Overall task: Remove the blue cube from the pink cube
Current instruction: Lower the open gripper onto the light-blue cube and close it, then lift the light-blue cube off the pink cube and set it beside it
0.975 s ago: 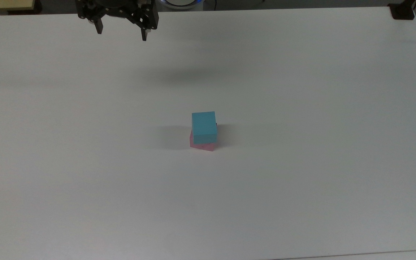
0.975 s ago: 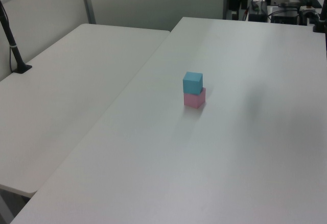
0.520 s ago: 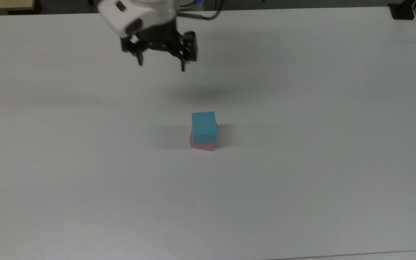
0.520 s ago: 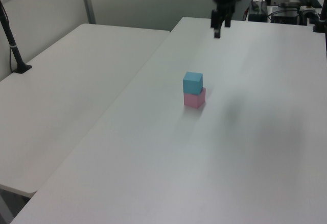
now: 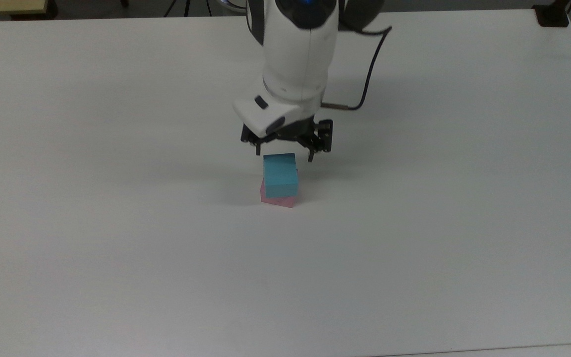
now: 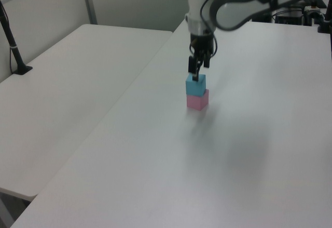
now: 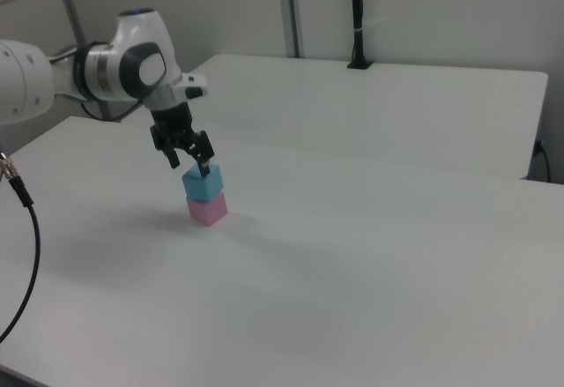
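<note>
Pink cube (image 5: 277, 200) sits just below frame ctr in top view, on the white table (image 5: 117, 248). Blue cube (image 5: 280, 174) stacked on it, slightly twisted vs pink. Gripper (image 5: 284, 157) right behind/above stack, fingers spread wide, empty. Advice: center over blue, match its yaw, drop straight, pinch blue's sides only, lift vertical so pink doesn't shift.

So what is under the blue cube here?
The pink cube sits directly under the blue cube, on the white table. The pink cube's top face is covered. The open end effector hovers just above the stack.
</note>
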